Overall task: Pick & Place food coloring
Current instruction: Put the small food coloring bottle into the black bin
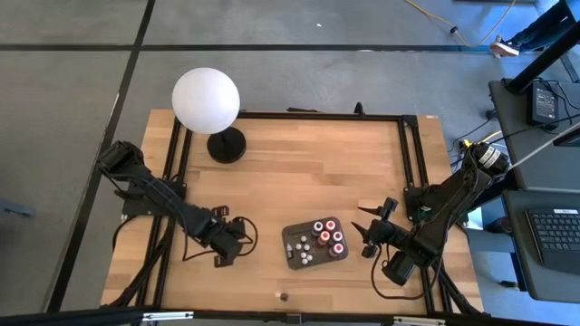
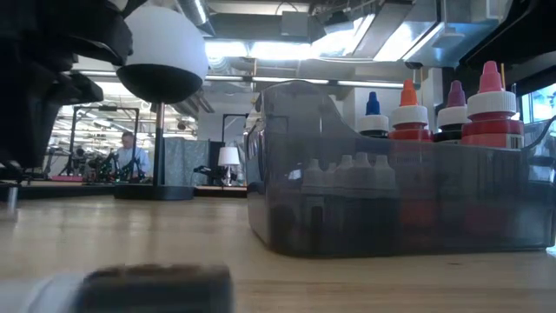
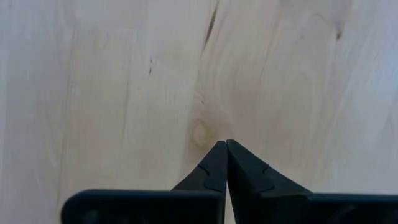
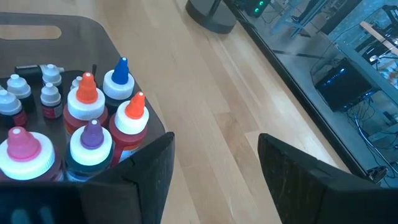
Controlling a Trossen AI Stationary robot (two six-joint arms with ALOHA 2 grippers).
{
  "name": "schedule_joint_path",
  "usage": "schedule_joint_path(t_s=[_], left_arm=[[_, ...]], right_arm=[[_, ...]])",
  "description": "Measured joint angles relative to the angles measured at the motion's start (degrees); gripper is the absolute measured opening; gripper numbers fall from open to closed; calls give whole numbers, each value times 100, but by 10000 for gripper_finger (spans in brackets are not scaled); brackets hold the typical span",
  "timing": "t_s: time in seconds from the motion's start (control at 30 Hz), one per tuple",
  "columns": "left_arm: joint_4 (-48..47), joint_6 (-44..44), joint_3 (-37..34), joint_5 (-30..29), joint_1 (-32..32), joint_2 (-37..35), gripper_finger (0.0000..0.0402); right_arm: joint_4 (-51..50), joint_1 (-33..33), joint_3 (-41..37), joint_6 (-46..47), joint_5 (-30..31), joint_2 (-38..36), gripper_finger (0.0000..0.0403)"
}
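A: The right tool (image 1: 371, 232) hangs with its fingers spread apart and nothing between them, just beside the tray (image 1: 292, 257) where the food coloring (image 1: 323, 239) stands. The bottles lie ahead and to one side of its open gap.

B: Then, as I judge it, the gap should first be lined up over a single cap, probably one at the near edge, and brought straight down. The bottles are packed tight, so a slanted approach could topple the neighbours.

A: And the left tool (image 3: 225, 148)?

B: Its tips are pressed together, empty, close over bare table (image 3: 124, 81), well away from the tray. It waits.

A: What does each view add?

B: The right wrist view separates the caps by colour: blue (image 4: 119, 76), orange (image 4: 85, 93), purple (image 4: 92, 138), pink (image 4: 21, 148). The high view merges them into dots but shows both arms and the lamp (image 1: 207, 100). The low view alone shows how far the tall bottles (image 2: 491, 109) rise above the tray wall (image 2: 347, 200).
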Motion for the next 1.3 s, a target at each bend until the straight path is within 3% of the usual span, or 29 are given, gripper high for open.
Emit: schedule_joint_path(t_s=[0.4,1.3], left_arm=[[7,-9,2,0,19,0,7],[386,442,4,-642,16,-2,21]], right_arm=[[0,2,0,0,0,0,233],[0,2,0,0,1,0,233]])
